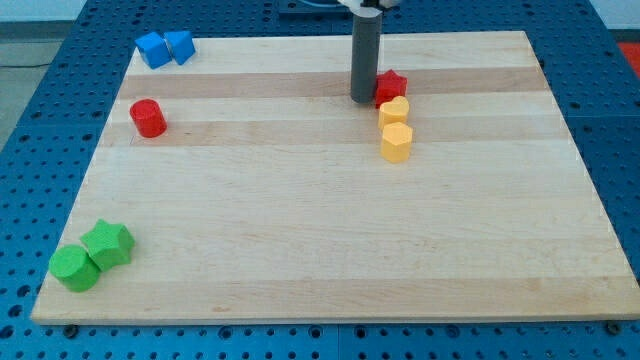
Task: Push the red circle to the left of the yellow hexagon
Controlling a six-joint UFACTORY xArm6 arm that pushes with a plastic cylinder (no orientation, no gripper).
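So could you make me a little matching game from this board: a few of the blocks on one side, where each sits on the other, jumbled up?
Things:
1. red circle
2. two blue blocks
3. two green blocks
4. red star

Places:
A. the view's bottom left corner
B. right beside my tip, on its right in the view
C. the view's top left corner
D. alone near the view's left edge, below the blue pair

Pairs: 1-D, 2-C, 3-A, 4-B
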